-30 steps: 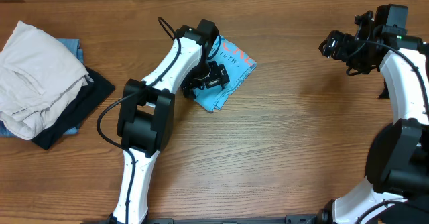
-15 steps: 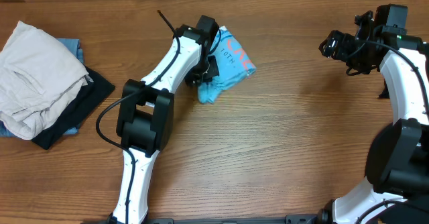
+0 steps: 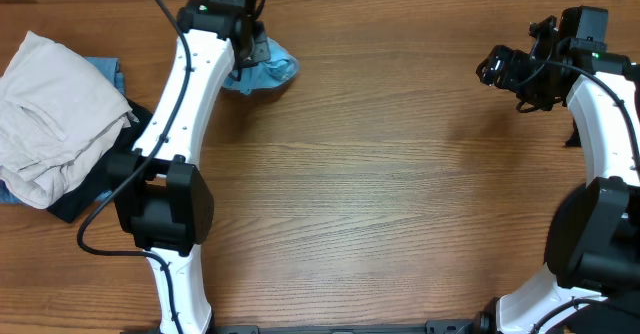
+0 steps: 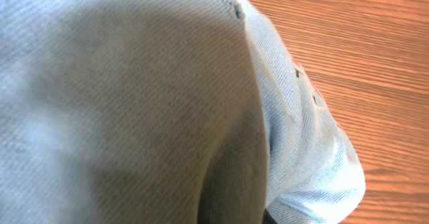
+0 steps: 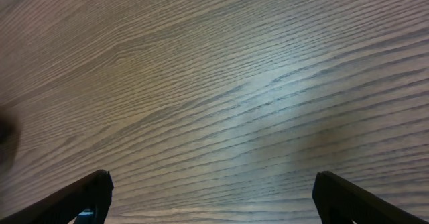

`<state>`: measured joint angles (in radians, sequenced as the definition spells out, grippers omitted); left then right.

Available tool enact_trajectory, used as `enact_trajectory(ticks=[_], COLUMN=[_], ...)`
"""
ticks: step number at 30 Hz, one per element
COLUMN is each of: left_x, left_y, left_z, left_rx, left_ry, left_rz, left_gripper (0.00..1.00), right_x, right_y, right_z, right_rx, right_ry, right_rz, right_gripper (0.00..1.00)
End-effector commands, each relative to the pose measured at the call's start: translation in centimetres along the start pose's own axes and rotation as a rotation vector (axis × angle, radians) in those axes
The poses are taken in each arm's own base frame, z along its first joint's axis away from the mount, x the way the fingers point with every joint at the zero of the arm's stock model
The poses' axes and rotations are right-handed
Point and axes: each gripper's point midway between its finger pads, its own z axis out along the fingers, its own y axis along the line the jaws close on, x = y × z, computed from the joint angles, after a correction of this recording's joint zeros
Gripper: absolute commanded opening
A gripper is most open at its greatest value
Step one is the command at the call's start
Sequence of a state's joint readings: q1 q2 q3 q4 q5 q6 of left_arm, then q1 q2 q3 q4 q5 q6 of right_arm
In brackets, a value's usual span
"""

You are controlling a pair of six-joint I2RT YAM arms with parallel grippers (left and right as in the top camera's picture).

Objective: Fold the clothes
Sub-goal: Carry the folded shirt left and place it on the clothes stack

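Overhead: near the far edge of the wood-grain counter point(image 3: 380, 204), the left jaws clamp a sky-blue knit T-shirt point(image 3: 270, 72) bunched into a lump. A rumpled off-white garment point(image 3: 50, 114) tops a blue-and-black pile point(image 3: 112, 174) at left. Left wrist: fine-ribbed blue fabric fills the left and middle of the frame, with bare wood at right. Right wrist: the right jaws stand wide apart above streaked wood.

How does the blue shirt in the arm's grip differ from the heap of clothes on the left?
The blue shirt is one crumpled garment, pinched by the left gripper; the heap is several garments, off-white over blue and black, untouched. The shirt is near the table's far edge, the heap at its left edge. Both are soft cloth.
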<state>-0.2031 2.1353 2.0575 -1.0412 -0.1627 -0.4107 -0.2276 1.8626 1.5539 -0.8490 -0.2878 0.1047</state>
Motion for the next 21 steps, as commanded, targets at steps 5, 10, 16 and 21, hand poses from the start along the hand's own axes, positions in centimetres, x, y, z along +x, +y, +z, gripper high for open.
enact_trajectory(ticks=[5,10,16,21], left_x=[-7.0,-7.8,-5.4,-4.5], left_y=[8.4,18.0,27.2,30.6], left_z=[-10.9,-20.1,-20.8,-18.7], left_rx=[0.035,-0.057,-0.261,-0.322], left_ry=[-0.248,-0.417,-0.364,-0.297], left_rz=[-0.168,-0.311,-0.373,-0.401], left_gripper=[0.04,0.04,0.04,0.04], right_x=[-0.6,-0.6,-0.6,-0.6], right_y=[0.3,0.3,0.3,0.3], right_z=[-0.4,-0.4,-0.4,-0.4], right_rx=[-0.001,-0.001,-0.001,-0.001], right_ry=[-0.020,-0.020,-0.020,-0.020], right_rz=[-0.005,-0.005,-0.005,-0.005], right_gripper=[1.00,1.00,1.00,1.00])
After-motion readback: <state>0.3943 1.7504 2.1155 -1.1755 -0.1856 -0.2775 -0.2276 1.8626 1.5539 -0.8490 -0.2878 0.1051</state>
